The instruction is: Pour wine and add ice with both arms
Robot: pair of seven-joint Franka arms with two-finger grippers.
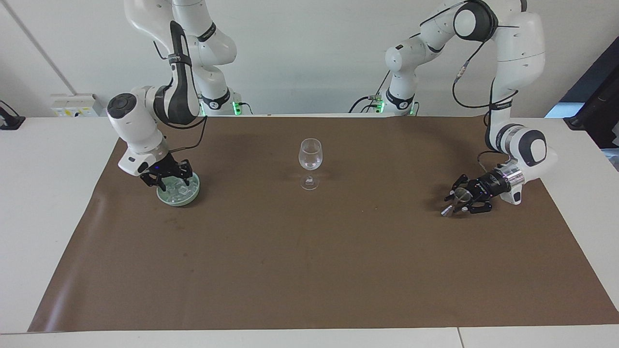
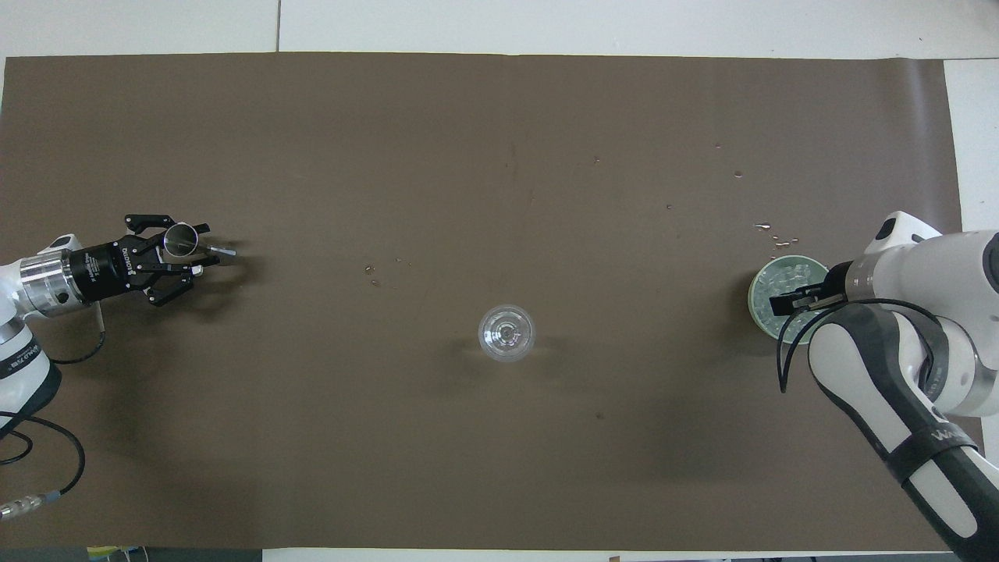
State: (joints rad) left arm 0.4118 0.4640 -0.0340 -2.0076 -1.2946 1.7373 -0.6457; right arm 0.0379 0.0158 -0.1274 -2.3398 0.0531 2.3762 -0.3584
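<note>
A pale green bowl (image 1: 178, 199) (image 2: 759, 300) holding clear ice (image 1: 177, 191) (image 2: 790, 275) stands at the right arm's end of the mat. My right gripper (image 1: 171, 182) (image 2: 780, 303) is open, and its tips dip into the bowl among the cubes. A clear stemmed wine glass (image 1: 310, 157) (image 2: 506, 333) stands upright mid-mat. At the left arm's end, my left gripper (image 1: 455, 200) (image 2: 199, 250) lies low over the mat around a small metal measuring cup (image 1: 460, 195) (image 2: 181, 236). The cup is tilted and its narrow end touches the mat. The wine is out of view.
A brown mat (image 1: 309, 270) covers most of the white table. Small clear droplets (image 2: 769, 230) dot the mat just farther from the robots than the bowl. A few more specks (image 2: 373, 271) lie between the measuring cup and the glass.
</note>
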